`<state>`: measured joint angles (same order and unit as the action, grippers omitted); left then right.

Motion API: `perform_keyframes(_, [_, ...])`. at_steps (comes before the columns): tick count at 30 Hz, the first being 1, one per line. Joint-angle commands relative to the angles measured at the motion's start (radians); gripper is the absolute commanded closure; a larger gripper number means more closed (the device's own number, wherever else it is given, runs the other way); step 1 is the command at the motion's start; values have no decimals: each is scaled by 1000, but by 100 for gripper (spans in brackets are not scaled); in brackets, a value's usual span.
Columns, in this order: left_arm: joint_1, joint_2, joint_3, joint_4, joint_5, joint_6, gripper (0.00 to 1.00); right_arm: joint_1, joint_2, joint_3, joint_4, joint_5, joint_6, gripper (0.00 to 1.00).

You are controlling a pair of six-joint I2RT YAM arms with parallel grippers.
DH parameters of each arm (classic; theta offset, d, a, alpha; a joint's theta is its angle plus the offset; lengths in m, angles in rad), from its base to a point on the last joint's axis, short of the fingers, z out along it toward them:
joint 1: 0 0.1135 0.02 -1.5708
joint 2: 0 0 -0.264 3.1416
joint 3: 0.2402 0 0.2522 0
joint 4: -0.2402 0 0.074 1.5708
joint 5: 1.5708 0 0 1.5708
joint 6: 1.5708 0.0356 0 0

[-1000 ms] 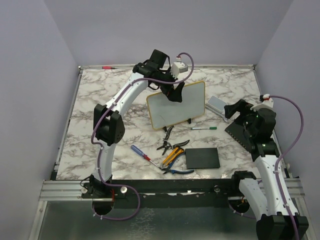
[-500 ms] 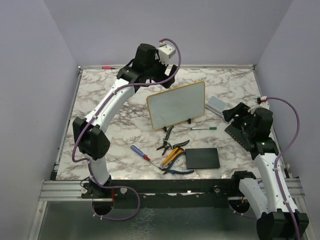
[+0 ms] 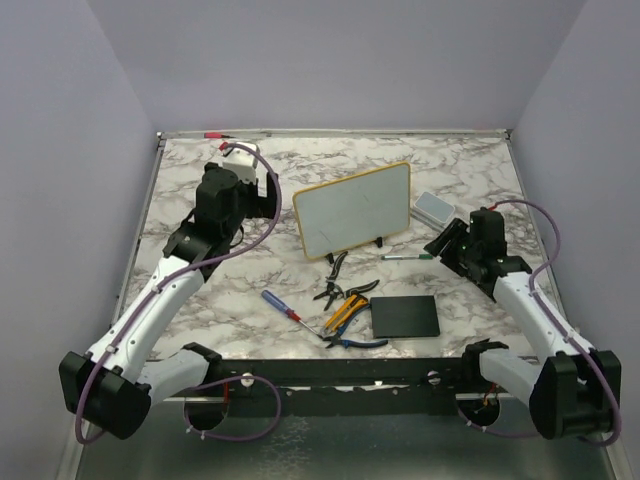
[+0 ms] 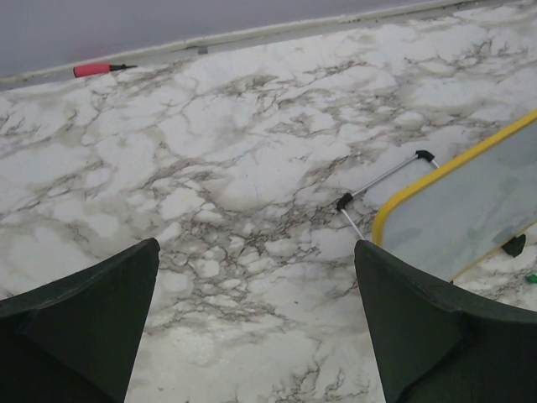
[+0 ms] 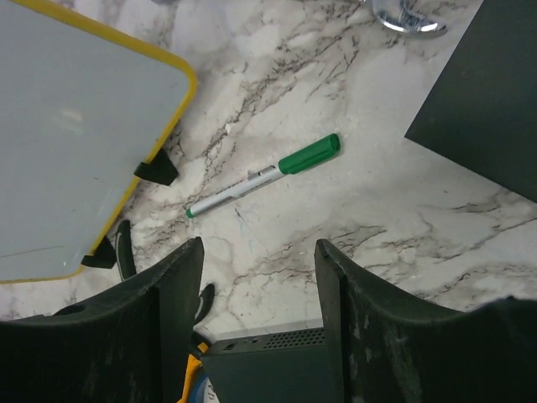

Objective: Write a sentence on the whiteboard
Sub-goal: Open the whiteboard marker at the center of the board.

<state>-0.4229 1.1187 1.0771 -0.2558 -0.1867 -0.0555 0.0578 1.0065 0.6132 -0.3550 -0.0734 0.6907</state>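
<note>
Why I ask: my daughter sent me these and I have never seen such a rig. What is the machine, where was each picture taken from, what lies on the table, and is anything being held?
These are two robot arms bolted to the near edge of a marble table. One picture looks down from above and behind them. The other two come from a small camera on each wrist, so the dark shapes at the bottom edge are that arm's own fingers.

A small whiteboard stands propped on the table. Near it lie a green marker, some pliers, a screwdriver, a flat black pad and a grey-blue block.

The left hand is wide open over the table beside the whiteboard. The right hand is open with the marker lying just ahead of it. Neither holds anything.
</note>
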Motion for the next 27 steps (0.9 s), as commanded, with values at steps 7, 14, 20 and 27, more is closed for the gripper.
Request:
perform_keyframes(7, [-4,-112,-142,99,-33,-31,1,129,309,58,76,148,125,39])
perform_keyframes(14, [-4,-113,-145,99,-39,-30,1,142,351,37,177,227,141,44])
perform_keyframes(20, [-4,-105,-146,100,-31,-32,1,153,441,83,201,261,128,45])
perform_keyframes(27, [-4,-90,-150,105,-20,-35,1,157,508,113,289,291,69,47])
